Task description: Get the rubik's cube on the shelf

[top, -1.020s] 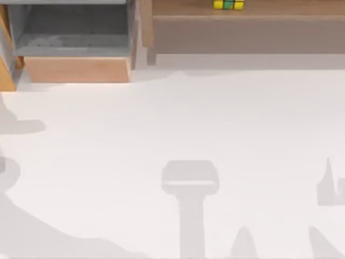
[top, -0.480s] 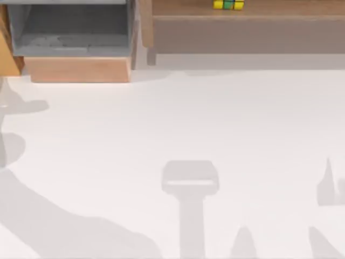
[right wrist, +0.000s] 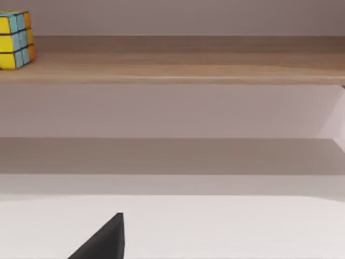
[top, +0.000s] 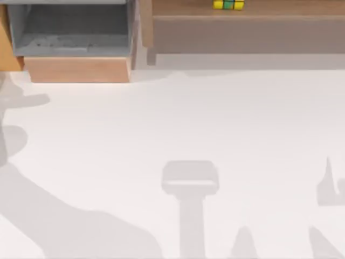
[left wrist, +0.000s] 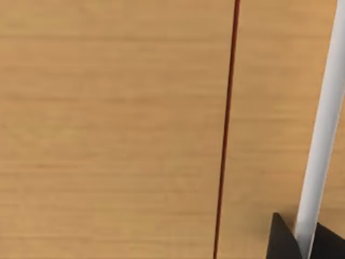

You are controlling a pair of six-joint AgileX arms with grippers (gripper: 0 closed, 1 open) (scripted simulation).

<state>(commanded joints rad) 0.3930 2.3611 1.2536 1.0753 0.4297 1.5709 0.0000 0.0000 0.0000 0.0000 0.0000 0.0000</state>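
Your small yellow, green and blue tiled rubik's cube (top: pixel 228 4) already sits on the long brown wooden shelf (top: pixel 248 32), at the top view's upper edge, right of centre. The right gripper (right wrist: pixel 102 240) faces it from across the white table (top: pixel 215 124); you cannot tell its fingers' state, nor the left's.

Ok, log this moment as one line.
cube: rubik's cube resting on shelf board | contact: left gripper on door handle, no arm near cube | table: bare white | task: looks done

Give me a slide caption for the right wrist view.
Rubik's cube resting on the wooden shelf, seen across the white table.
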